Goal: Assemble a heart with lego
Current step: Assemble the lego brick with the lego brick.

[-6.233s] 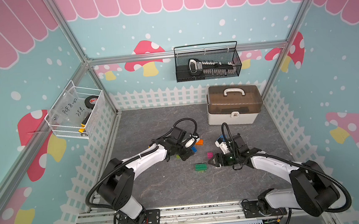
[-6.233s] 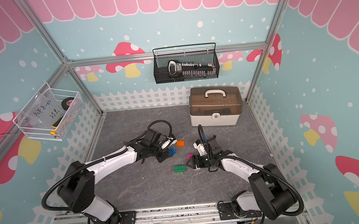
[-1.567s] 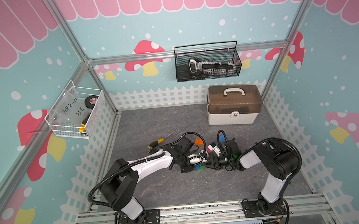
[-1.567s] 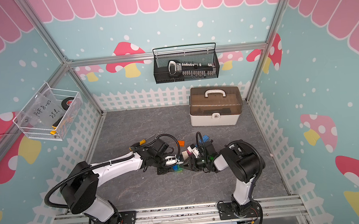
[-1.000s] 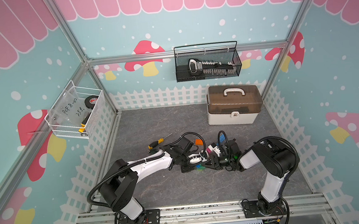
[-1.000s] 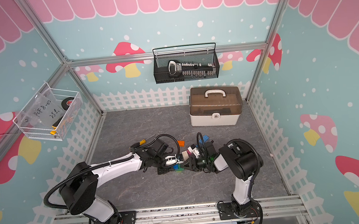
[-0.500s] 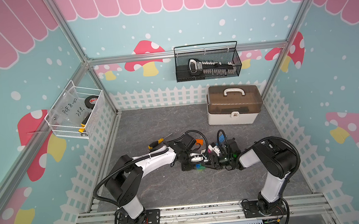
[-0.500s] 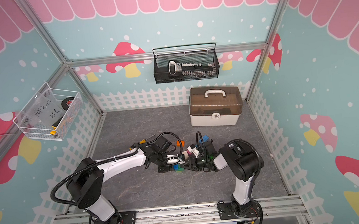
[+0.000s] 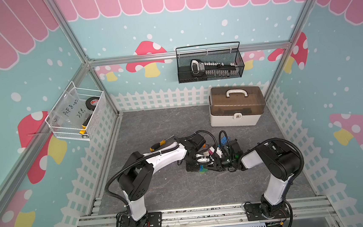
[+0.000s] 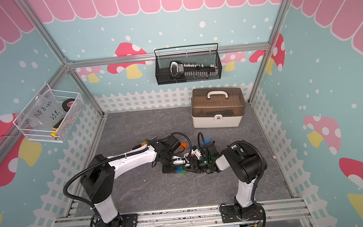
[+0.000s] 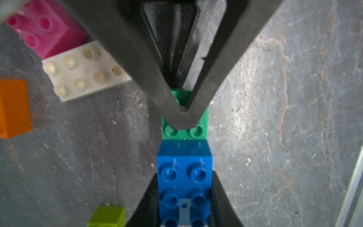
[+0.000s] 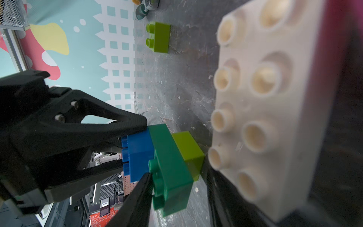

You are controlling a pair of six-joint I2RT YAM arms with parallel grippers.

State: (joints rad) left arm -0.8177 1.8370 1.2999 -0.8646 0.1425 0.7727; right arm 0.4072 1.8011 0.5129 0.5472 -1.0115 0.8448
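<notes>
A stepped stack of lego stands mid-floor in both top views [image 9: 202,169] [image 10: 180,170]: a lime brick [image 12: 187,147] at the bottom, a dark green brick [image 12: 170,157] on it, a blue brick [image 11: 184,157] on top covering half of the green studs. My left gripper [image 11: 184,176] is shut on the blue brick from above. My right gripper [image 12: 178,176] comes in from the side, one finger [image 11: 176,110] flat on the bare green studs [image 11: 196,130], the other below the lime brick. No finished heart shows.
Loose lego lies beside the stack: a pink brick [image 11: 43,25], a white brick [image 11: 84,72], an orange brick [image 11: 13,108], a second lime brick [image 12: 159,37] and another blue brick [image 9: 224,140]. A yellow-handled screwdriver [image 9: 159,144] lies behind the left arm. A lidded box [image 9: 236,107] stands at the back right.
The left arm's elbow has swung rightward and forward while both grippers stay at the stack. Six seconds ago the grippers were apart and the green brick sat on the lime brick without the blue one.
</notes>
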